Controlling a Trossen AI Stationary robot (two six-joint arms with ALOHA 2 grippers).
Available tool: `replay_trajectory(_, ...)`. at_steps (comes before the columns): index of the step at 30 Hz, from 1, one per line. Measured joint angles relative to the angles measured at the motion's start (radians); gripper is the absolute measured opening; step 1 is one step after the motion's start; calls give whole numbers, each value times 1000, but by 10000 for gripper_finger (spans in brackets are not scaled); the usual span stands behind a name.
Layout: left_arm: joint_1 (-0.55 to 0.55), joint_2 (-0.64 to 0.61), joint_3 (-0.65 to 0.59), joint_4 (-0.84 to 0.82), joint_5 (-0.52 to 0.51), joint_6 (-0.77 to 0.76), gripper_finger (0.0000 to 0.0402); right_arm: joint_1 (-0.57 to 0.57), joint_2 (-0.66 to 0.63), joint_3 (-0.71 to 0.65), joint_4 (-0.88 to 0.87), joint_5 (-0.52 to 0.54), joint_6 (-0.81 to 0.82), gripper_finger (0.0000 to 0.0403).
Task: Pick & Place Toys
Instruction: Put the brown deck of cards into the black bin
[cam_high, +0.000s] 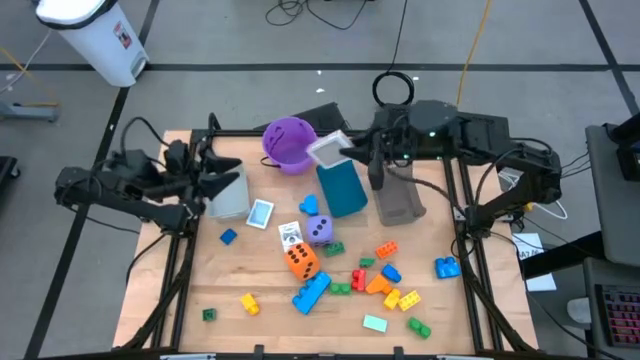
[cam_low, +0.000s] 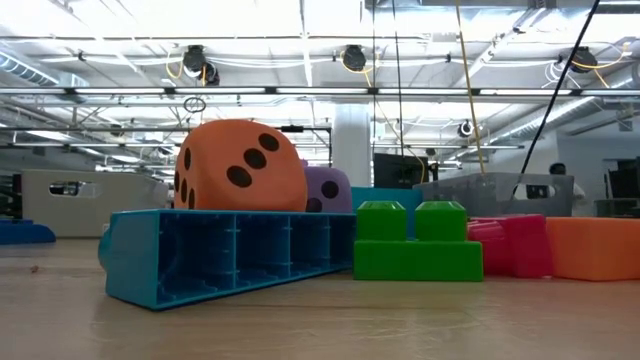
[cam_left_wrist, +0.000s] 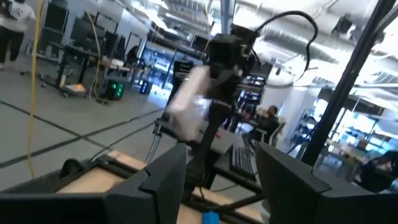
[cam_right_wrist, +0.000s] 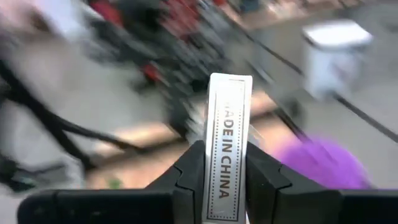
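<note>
Using the orange die (cam_high: 301, 262) as the reference point for everything.

Nearest the front edge of the desk (cam_high: 270, 335), in front of the die: a small green brick (cam_high: 208, 314) far off to its left, a yellow brick (cam_high: 250, 303), a long blue brick (cam_high: 311, 291) lying right up against the die's front, plus a mint card (cam_high: 375, 322) off to the right front.

Level with the die, to its right: a jumble of red, orange, yellow and green bricks (cam_high: 380, 284), then a lone blue piece (cam_high: 446, 267) further right.

Just behind the die: a purple die (cam_high: 319, 230) and a picture card (cam_high: 290, 234). A little blue brick (cam_high: 228, 237) to the left.

Further back from the die: teal bin (cam_high: 342, 188) tipped over, grey bin (cam_high: 400, 195) to its right, clear bin (cam_high: 228, 195) way left.

Left hand (cam_high: 212, 182) hanging by that clear bin, fingers spread apart, gripping nothing.

Farthest back from the die: purple bucket (cam_high: 290, 142), and just to its right the right hand (cam_right_wrist: 227, 163), clenched on a white box (cam_right_wrist: 227, 130) held edge-on, up in the air.
</note>
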Motion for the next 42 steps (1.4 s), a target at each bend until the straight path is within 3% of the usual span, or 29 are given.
replay_trajectory(6, 0, 27, 0, -56, 56, -47, 198, 0, -9, -11, -367, 229, 223, 70)
replay_trajectory(9, 0, 41, 0, -88, 93, -81, 193, 3, -8, -53, -478, 262, 329, 70)
replay_trajectory(15, -1, 86, 0, -128, 160, -133, 192, -2, -47, -213, -496, 280, 438, 68)
replay_trajectory(21, -1, 142, -1, -128, 172, -150, 191, -43, -169, -435, -454, 280, 515, 73)
replay_trajectory(30, 16, 249, -1, -12, 93, -147, 199, -128, -371, -791, -259, 276, 538, 72)
replay_trajectory(37, 65, 309, -1, 80, 123, -152, 200, -240, -413, -1023, -21, 149, 523, 67)
replay_trajectory(42, 91, 312, -1, 97, 155, -165, 200, -306, -412, -1117, 93, 119, 524, 72)
